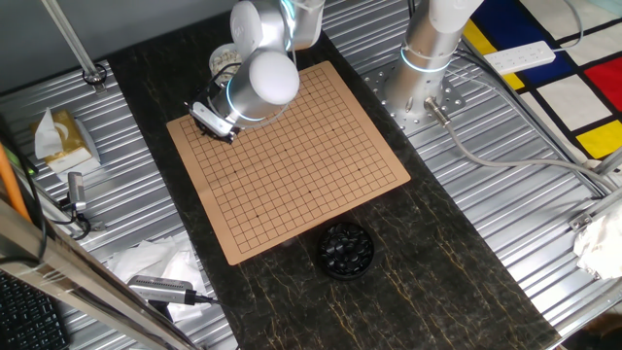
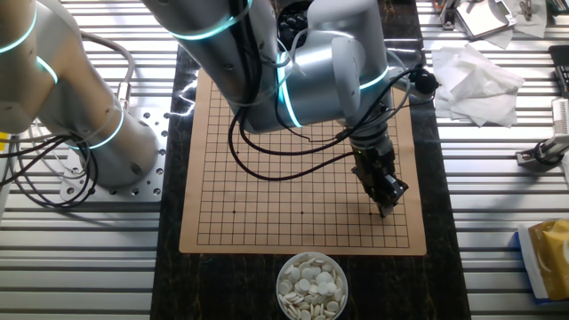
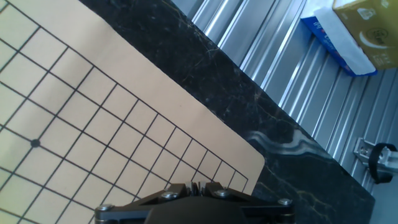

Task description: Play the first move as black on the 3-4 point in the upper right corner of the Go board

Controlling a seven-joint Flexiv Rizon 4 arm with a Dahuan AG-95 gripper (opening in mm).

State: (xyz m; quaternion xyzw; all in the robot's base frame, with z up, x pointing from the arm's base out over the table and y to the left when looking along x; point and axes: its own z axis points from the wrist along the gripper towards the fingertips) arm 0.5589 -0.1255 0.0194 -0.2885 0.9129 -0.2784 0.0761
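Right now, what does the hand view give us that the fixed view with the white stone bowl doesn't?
Only the hand view: the board's corner and the grid at close range.
Only the fixed view: the white stone bowl, the arm and the whole Go board.
Both: the end effector over the board near that corner, a star dot, no stone visible on the grid.

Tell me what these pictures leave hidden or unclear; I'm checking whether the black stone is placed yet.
- Black stone: none discernible at the gripper; too small in both fixed views, and the hand view shows only the closed fingertips.
- Gripper state: hidden by the arm in one fixed view.
- Target crossing: not identifiable on the Go board; the gripper covers part of the grid near that corner.
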